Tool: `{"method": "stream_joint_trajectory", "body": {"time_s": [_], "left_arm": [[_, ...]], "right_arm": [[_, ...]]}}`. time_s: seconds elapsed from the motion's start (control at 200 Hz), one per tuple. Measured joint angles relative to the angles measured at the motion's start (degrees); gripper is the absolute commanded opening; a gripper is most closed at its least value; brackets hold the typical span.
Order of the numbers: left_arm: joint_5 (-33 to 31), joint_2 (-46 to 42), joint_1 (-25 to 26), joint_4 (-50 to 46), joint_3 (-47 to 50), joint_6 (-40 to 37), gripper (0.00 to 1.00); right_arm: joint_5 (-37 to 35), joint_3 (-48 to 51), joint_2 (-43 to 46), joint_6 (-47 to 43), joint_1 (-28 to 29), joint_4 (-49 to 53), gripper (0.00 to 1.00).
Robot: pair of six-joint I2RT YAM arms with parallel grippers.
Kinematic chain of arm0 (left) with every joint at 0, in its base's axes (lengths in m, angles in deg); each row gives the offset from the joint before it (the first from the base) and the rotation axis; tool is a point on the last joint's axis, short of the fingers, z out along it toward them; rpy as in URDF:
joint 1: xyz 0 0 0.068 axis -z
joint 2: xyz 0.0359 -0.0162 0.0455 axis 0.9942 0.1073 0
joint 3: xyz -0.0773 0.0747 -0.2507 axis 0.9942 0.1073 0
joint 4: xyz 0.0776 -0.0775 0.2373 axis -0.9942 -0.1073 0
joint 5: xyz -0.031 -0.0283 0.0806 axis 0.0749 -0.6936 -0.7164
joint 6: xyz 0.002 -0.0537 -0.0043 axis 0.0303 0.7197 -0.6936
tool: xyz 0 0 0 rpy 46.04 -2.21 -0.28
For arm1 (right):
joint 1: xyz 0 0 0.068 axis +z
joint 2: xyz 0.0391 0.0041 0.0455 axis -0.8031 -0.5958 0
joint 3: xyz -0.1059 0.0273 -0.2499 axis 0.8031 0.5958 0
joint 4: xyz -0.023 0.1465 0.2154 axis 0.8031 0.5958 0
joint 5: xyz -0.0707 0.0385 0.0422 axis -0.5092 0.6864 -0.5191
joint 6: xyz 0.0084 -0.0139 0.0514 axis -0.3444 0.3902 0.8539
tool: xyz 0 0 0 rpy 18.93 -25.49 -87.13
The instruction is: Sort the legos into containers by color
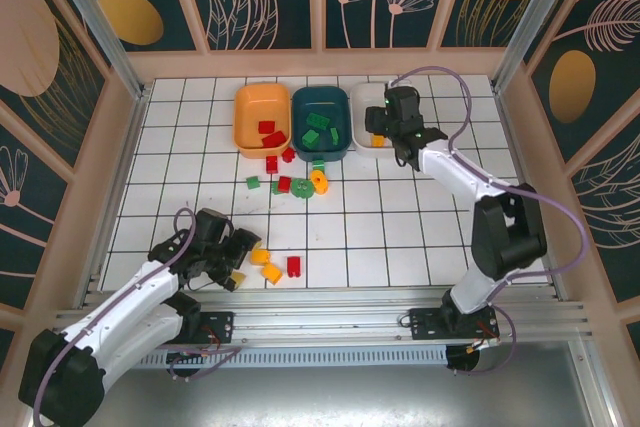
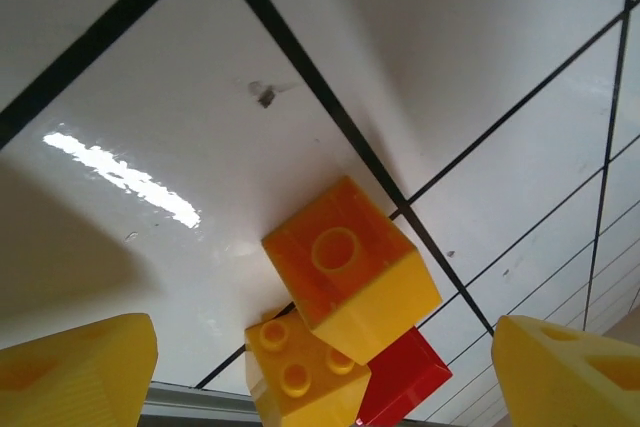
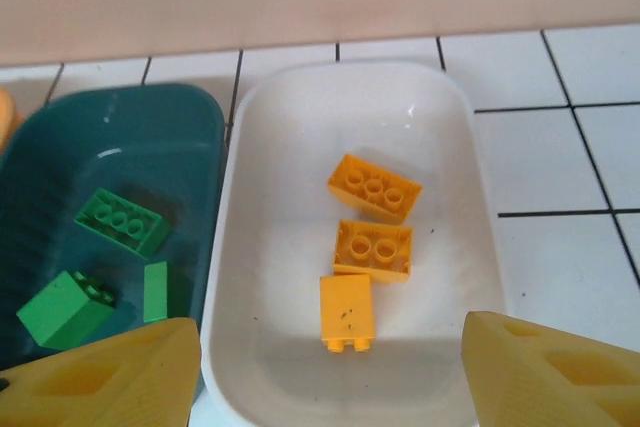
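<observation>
Left arm folded low over the worktop [image 1: 400, 237], well to the near-left of the white tray [image 3: 270, 247]. Left gripper [image 1: 245, 260] spread, two yellow-orange legos [image 2: 345, 282] just ahead between its fingers. Right arm stretched out. Right gripper [image 3: 325, 367] spread above the white tray, three yellow-orange legos [image 3: 371, 187] inside it.

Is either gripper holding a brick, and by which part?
Nothing is held: left gripper open near yellow bricks, right gripper open over white tray.
</observation>
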Motion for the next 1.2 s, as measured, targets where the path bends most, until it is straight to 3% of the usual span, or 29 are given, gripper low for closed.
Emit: {"method": "stream_joint_trajectory", "body": {"time_s": [0.405, 0.636, 1.201], "left_arm": [[0.2, 11.2, 0.9, 0.1, -6.5, 4.1, 0.80], [0.0, 11.6, 1.0, 1.3, -6.3, 6.7, 0.69], [-1.1, 14.1, 1.5, 8.6, -4.0, 10.4, 0.58]], "right_arm": [[-1.5, 10.5, 8.5, 0.9, 0.3, -0.6, 0.70], [-2.5, 13.0, 12.1, 1.3, 0.4, -0.7, 0.69], [-2.5, 17.3, 19.1, 2.6, 0.5, -0.5, 0.68]]}}
